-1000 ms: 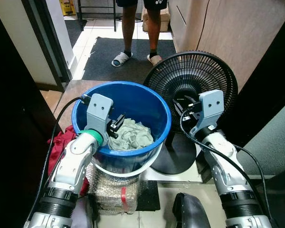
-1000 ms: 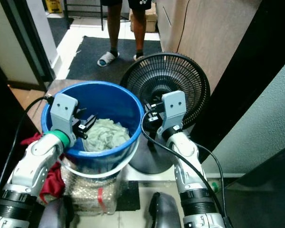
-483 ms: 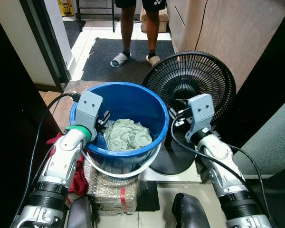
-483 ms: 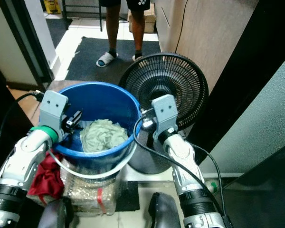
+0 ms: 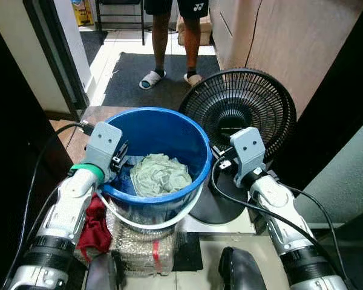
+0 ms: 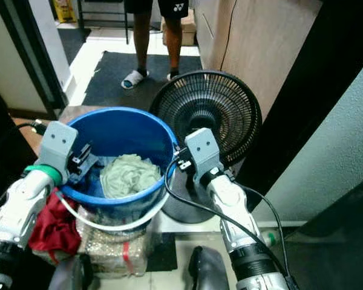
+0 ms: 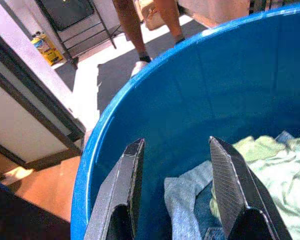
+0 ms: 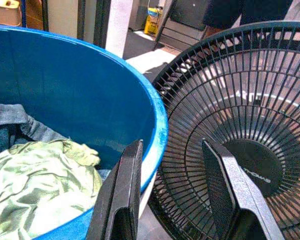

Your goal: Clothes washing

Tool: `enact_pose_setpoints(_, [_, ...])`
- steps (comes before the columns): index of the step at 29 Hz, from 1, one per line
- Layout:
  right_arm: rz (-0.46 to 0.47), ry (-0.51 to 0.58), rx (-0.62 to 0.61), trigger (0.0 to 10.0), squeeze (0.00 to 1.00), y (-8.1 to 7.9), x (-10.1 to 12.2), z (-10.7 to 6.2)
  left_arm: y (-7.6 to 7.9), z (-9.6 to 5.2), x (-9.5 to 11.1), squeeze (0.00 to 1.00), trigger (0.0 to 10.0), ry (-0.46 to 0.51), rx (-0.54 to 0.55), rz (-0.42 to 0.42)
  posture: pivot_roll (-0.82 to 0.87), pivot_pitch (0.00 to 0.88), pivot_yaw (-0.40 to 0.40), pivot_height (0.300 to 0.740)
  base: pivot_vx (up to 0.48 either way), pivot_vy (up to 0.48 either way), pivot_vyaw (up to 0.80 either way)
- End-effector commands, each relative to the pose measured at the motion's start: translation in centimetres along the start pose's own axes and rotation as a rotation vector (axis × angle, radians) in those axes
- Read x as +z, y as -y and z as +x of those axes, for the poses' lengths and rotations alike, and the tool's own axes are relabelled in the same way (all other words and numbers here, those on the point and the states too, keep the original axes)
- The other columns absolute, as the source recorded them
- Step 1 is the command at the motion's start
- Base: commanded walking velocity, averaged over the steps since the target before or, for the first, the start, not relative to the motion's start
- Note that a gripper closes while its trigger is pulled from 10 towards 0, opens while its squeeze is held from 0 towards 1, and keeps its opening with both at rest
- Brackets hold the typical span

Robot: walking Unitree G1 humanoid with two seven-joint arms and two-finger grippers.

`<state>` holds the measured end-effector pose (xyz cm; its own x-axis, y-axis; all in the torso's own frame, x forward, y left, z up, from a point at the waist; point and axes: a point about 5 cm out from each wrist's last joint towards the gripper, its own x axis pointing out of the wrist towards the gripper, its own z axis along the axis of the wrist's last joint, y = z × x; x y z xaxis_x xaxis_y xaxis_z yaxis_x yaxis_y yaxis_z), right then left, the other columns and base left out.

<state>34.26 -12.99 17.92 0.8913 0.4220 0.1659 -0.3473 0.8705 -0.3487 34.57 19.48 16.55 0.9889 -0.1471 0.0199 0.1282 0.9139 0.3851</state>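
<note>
A blue bucket (image 5: 158, 112) holds a crumpled pale green garment (image 5: 161, 174) on top of blue fabric (image 7: 182, 200). My left gripper (image 5: 117, 158) is open just inside the bucket's left rim, above the blue fabric, with nothing between its fingers (image 7: 131, 170). My right gripper (image 5: 221, 163) is open at the bucket's right rim (image 8: 161, 131). In the right wrist view the rim runs up between the two fingers (image 8: 216, 175), and they are closed on nothing.
A black floor fan (image 5: 243, 110) stands right against the bucket's right side. A red cloth (image 5: 95, 222) hangs at the bucket's left. A bubble-wrapped bundle (image 5: 139, 249) lies under the bucket. A person's legs (image 5: 169, 42) stand on a dark mat (image 5: 133, 81) beyond.
My left gripper has drawn back from over the green garment to the bucket's left rim. My right gripper has come in from the fan side to the right rim.
</note>
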Motion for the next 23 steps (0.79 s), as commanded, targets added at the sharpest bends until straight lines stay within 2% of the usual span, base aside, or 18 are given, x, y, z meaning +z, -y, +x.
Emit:
enact_pose_setpoints(1, [-0.010, -0.021, 0.004, 10.0, 0.00, 0.0, -0.6, -0.4, 1.3, -1.3, -4.1, 0.00, 10.0, -0.173, -0.052, -0.003, 0.12, 0.084, 0.002, 0.490, 0.000, 0.000, 0.00])
enact_pose_setpoints(8, [-0.027, -0.019, 0.014, 10.0, 0.00, -0.2, -0.7, -0.3, 1.5, -1.5, -4.7, 0.00, 10.0, -0.209, -0.046, -0.009, 0.13, 0.090, -0.001, 0.490, 0.000, 0.000, 0.00])
enact_pose_setpoints(19, [-0.050, -0.021, 0.018, 10.0, 0.00, -0.2, -0.8, -0.3, 1.3, -0.7, -2.6, 0.00, 10.0, -0.131, -0.063, -0.022, 0.13, 0.089, 0.005, 0.490, 0.000, 0.000, 0.00])
enact_pose_setpoints(23, [-0.091, -0.033, 0.026, 10.0, 0.00, -0.3, -1.1, -0.4, 1.4, -0.8, -3.5, 0.00, 10.0, -0.160, -0.073, 0.001, 0.12, 0.087, 0.009, 0.490, 0.000, 0.000, 0.00])
